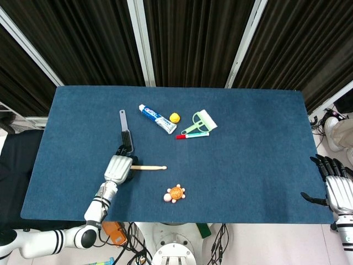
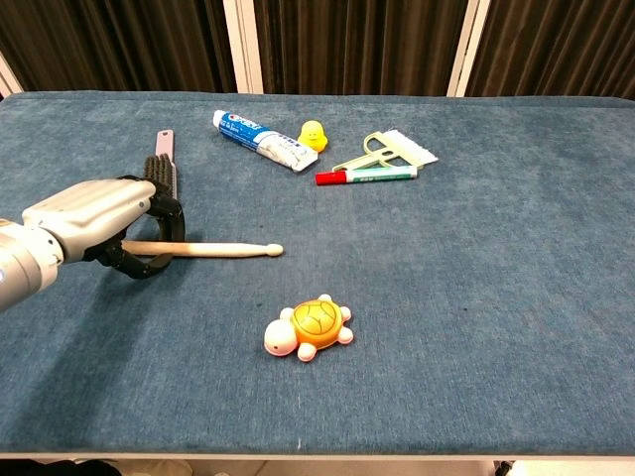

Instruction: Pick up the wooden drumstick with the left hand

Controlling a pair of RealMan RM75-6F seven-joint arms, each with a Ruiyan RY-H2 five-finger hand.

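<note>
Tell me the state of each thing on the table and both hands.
left hand: curled around the handle end of the drumstick
drumstick: flat on the table
right hand: open, off the table's edge
toothpaste: capped, lying flat
red marker: capped
turtle toy: upright

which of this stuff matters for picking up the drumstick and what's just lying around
For the job:
drumstick, lying on the table, butt end under the left hand
left hand, fingers curled around that end

Lying about:
toothpaste
yellow duck
green brush
red marker
grey comb
toy turtle
right hand, idle at the table's edge
</note>
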